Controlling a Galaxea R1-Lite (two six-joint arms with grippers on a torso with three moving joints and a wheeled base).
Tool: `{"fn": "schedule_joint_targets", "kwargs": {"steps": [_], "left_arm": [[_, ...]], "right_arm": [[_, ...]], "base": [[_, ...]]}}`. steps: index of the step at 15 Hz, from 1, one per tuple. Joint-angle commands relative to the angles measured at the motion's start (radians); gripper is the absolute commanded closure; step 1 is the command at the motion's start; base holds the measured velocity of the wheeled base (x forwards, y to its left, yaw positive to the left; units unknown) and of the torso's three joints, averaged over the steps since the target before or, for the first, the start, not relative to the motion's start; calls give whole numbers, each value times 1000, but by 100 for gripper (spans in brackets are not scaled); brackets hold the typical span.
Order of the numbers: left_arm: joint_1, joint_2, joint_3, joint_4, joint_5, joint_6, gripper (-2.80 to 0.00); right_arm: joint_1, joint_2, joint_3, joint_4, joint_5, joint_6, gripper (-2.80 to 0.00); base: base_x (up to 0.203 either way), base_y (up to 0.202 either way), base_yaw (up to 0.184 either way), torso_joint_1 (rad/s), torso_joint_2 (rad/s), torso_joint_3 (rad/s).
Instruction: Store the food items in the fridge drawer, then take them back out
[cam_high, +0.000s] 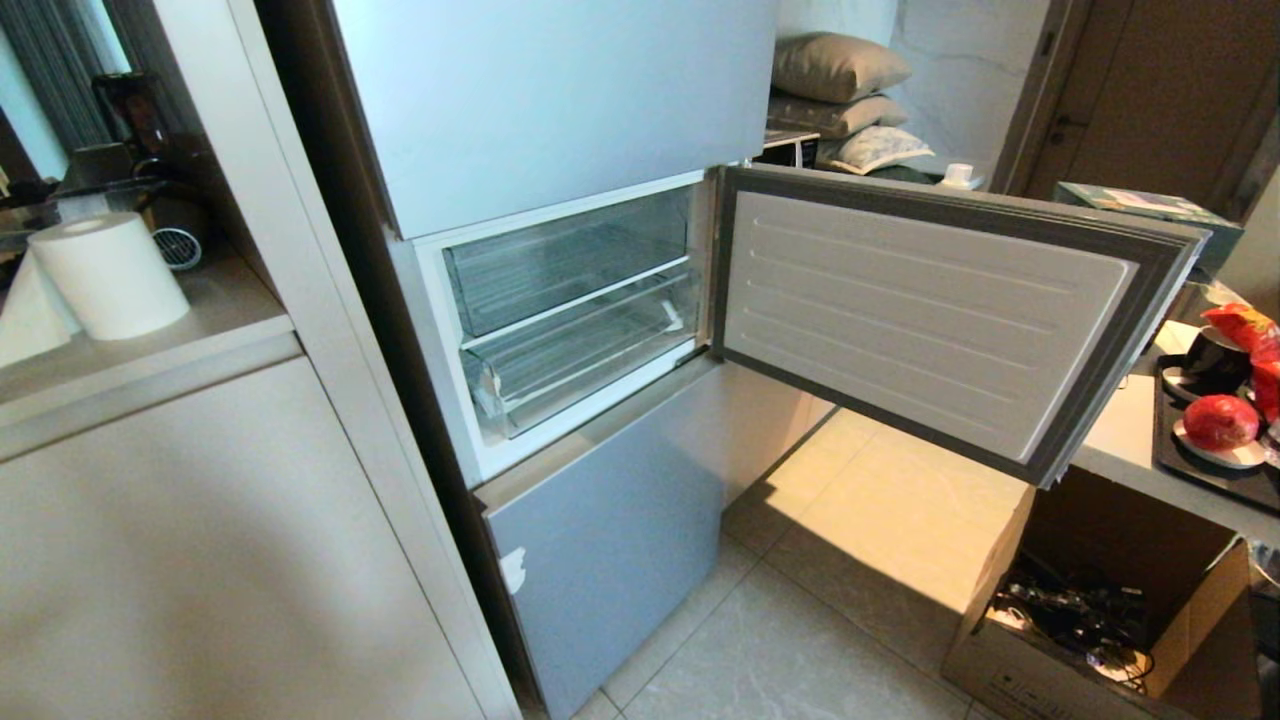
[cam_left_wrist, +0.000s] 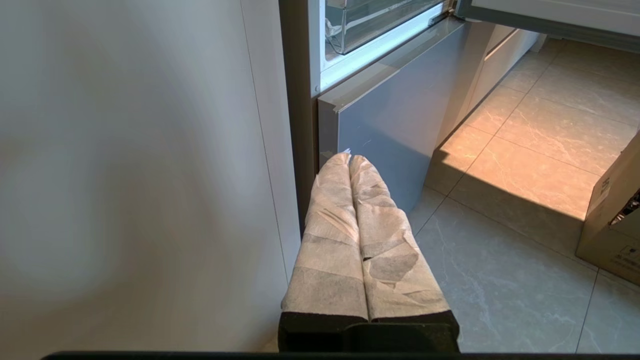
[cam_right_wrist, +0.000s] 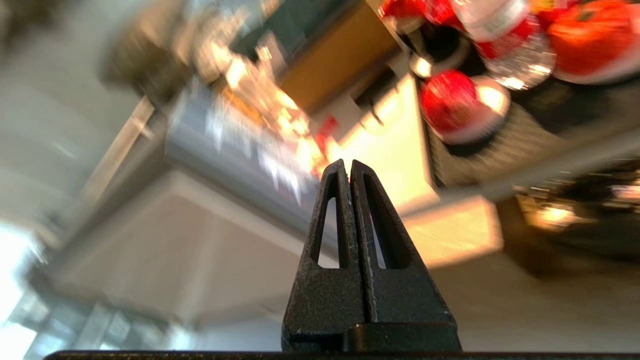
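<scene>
Apple (cam_high: 1220, 421) sits on a white saucer on the dark tray (cam_high: 1200, 470) at the desk (cam_high: 1125, 430), off to the right, and the right claw (cam_right_wrist: 350, 167), pinched fully closed and empty, points toward it from short of the desk. Left claw (cam_left_wrist: 349, 159), wrapped fingers pressed together, hangs low by the fridge's bottom door (cam_high: 600, 540). Beyond, the fridge drawer (cam_high: 575, 365) waits pushed in behind the open middle door (cam_high: 930, 320).

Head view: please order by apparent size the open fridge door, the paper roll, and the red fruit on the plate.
1. open fridge door, by far the largest.
2. paper roll.
3. red fruit, smallest, though it sits at the picture's edge.
</scene>
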Motion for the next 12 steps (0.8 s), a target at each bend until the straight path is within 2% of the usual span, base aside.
{"fn": "schedule_joint_targets", "kwargs": {"steps": [1, 4, 8, 12], "left_arm": [[0, 0, 0, 0, 0, 0, 0], [0, 0, -1, 0, 0, 0, 0], [0, 0, 0, 0, 0, 0, 0], [0, 0, 1, 0, 0, 0, 0]], "right_arm": [[-3, 275, -176, -55, 4, 125, 0], [45, 475, -405, -76, 13, 245, 0], [195, 645, -629, -60, 42, 345, 0], [244, 709, -861, 73, 75, 418, 0]], "base": [[0, 0, 0, 0, 0, 0], [0, 0, 0, 0, 0, 0], [0, 0, 0, 0, 0, 0], [0, 0, 0, 0, 0, 0]]}}
